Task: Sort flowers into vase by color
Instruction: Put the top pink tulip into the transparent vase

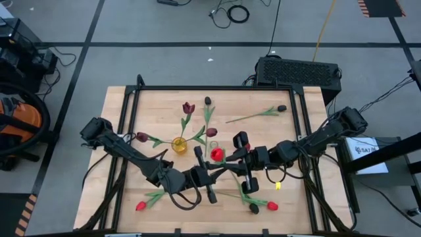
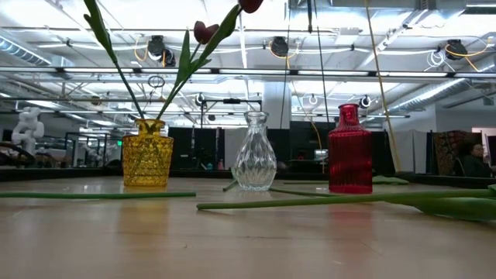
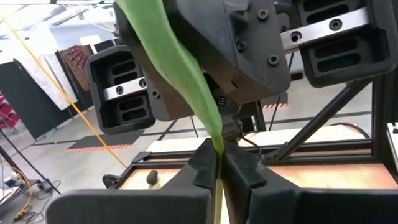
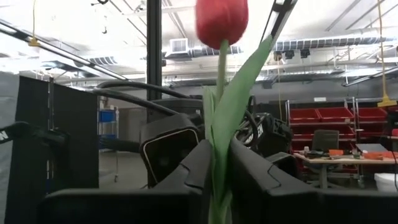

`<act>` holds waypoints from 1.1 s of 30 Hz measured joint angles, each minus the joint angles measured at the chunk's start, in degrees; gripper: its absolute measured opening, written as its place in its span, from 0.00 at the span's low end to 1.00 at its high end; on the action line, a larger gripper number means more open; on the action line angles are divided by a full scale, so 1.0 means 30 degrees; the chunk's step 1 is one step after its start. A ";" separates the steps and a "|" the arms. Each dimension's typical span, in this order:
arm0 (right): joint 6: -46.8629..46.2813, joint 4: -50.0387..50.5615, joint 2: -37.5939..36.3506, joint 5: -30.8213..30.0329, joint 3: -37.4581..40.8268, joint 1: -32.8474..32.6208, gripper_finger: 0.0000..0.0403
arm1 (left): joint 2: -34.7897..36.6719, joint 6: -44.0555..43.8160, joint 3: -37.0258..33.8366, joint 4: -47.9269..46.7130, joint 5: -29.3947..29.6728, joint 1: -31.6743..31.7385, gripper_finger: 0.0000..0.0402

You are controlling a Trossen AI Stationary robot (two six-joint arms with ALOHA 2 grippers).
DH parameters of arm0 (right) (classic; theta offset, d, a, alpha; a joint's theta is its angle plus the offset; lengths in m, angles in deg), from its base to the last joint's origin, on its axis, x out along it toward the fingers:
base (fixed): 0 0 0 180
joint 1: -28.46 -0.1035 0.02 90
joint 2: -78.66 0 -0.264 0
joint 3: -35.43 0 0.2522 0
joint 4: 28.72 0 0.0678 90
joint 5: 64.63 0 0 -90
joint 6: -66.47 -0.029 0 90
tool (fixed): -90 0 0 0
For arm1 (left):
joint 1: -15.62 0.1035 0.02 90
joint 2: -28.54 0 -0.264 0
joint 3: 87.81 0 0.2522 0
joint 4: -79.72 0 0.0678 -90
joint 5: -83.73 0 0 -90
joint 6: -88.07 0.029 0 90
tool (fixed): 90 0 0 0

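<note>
A red flower with a green leaf is held in the air over the middle of the table, between my two grippers. They face each other there. My left gripper is shut on the flower, and my right gripper is opening around it. A yellow vase has dark maroon flowers standing in it. Beside it stand a clear vase and a red vase. My left gripper pinches the flower between its two fingers where the leaf narrows into the stem. The fingers come in level, and the leaf runs on beyond them toward the right gripper. The flower is clear of the table. My right gripper has the stem and the folded leaf between its two fingers, some way below the red head. The fingers slant upward, and the head stands above them. The flower is clear of the table.
Loose flowers lie on the wooden table: a dark one at the far right, a red one near left, a red one and a dark one near right. A long stem lies in front of the vases.
</note>
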 joint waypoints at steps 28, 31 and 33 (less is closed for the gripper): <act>-0.0933 1.2170 -0.4002 -0.0418 0.0029 -0.0940 0.66 | 0.1405 -0.4649 -0.0007 -0.4864 -0.4156 0.0424 0.02; -0.1020 1.1653 -0.3920 -0.0426 0.0015 -0.0926 0.68 | 0.1392 -0.5085 -0.0007 -0.5539 -0.4452 0.0532 0.02; -0.1020 1.1535 -0.3905 -0.0430 0.0015 -0.0920 0.68 | 0.1368 -0.5078 -0.0007 -0.5632 -0.4445 0.0546 0.02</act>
